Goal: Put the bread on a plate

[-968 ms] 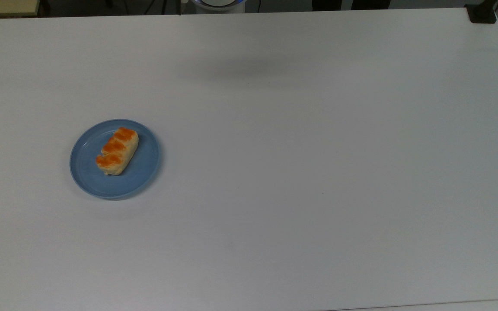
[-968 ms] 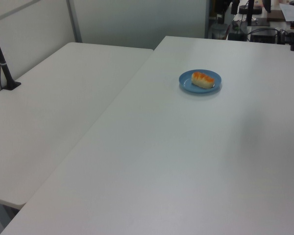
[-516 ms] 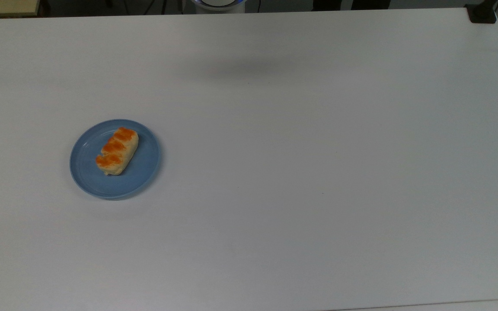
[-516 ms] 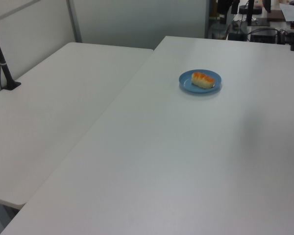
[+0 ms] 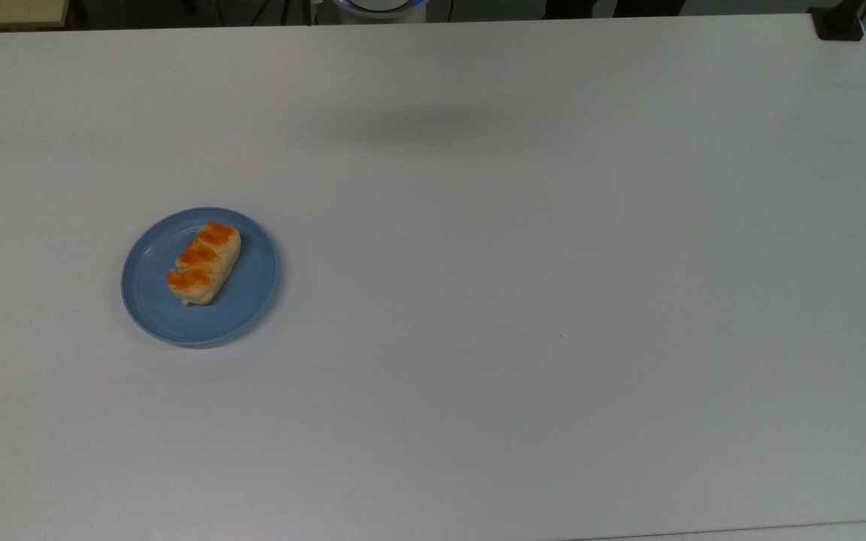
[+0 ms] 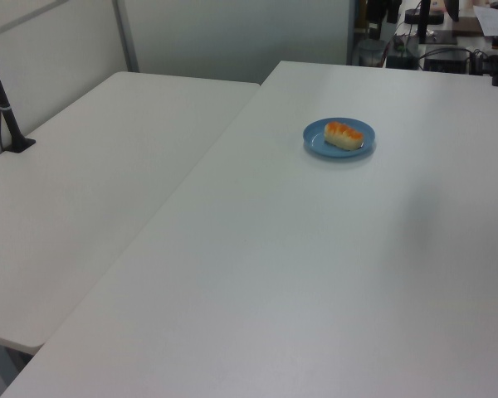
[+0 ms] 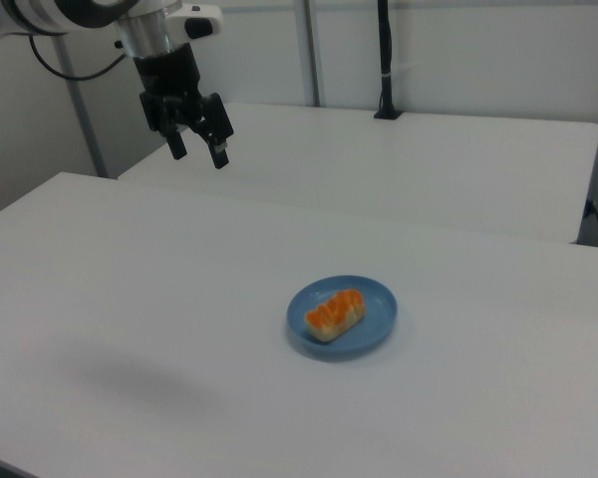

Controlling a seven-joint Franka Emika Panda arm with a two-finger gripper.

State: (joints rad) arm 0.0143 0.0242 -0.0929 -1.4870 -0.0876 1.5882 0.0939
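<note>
With the bread (image 5: pixel 204 263) lying inside the plate (image 5: pixel 252 300) on the table (image 5: pixel 523 300), my gripper (image 7: pixel 198 151) hangs high and well apart, fingers spread and empty; I judge placement finished, only parking remaining.

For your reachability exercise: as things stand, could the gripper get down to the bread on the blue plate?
Probably yes. The gripper hangs open above the table, off to the right view's left of the bread. The bread lies uncovered on the blue plate, with nothing between.
</note>
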